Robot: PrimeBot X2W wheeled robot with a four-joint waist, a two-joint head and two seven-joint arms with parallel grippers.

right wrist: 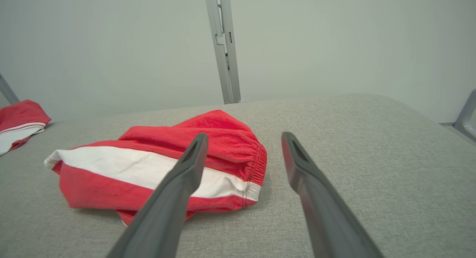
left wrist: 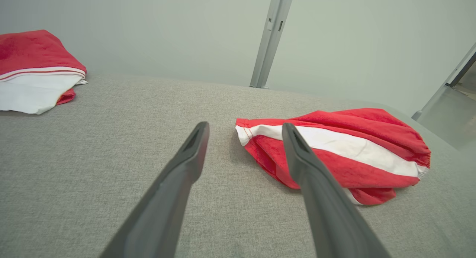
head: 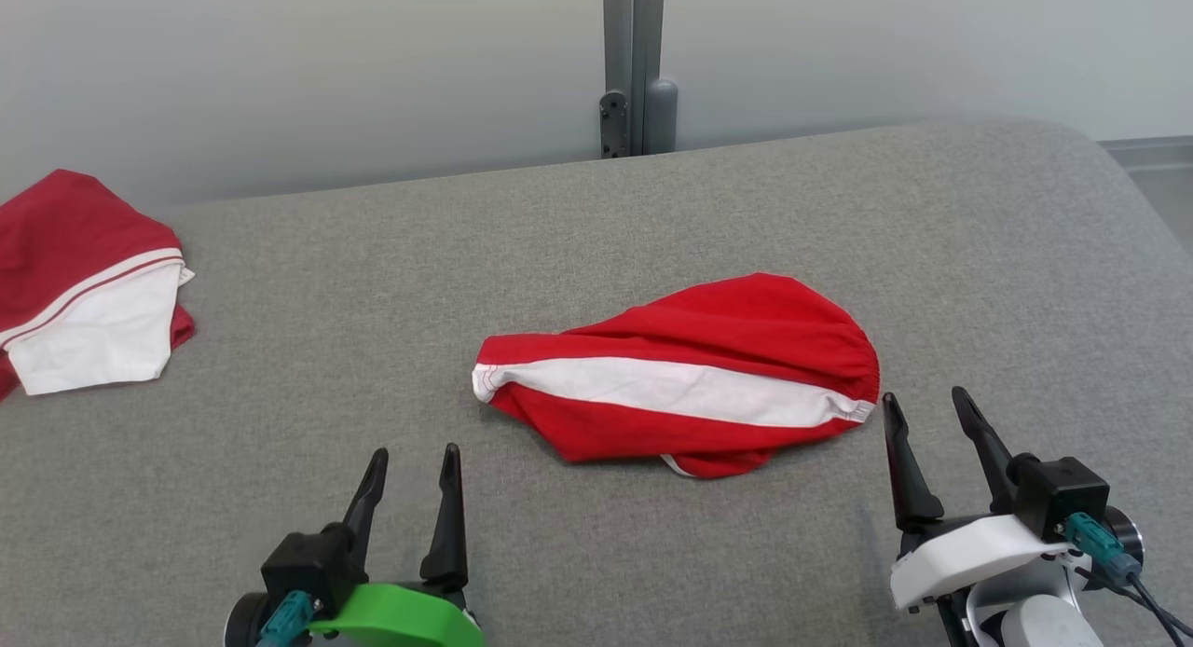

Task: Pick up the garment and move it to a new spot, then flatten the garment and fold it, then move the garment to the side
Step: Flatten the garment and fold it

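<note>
Far to the left of the grey post (head: pixel 636 64), at the edge of the grey padded surface (head: pixel 308 283), lies a second red and white garment (head: pixel 84 274), bunched, with its white part toward the front. Nearer the front and left of the post, the left gripper (head: pixel 416 451) hovers over bare fabric with its two dark fingers spread wide and nothing between them. In front of the post, a little to its right, the garment (head: pixel 680 377) lies crumpled on the surface in a long oval heap: red, with a broad white band running along it and an elastic waistband gathered at its right end. It is apart from both grippers. Right of the post and toward the front, the right gripper (head: pixel 925 394) stands just beside the garment's waistband end, fingers wide apart and empty.
</note>
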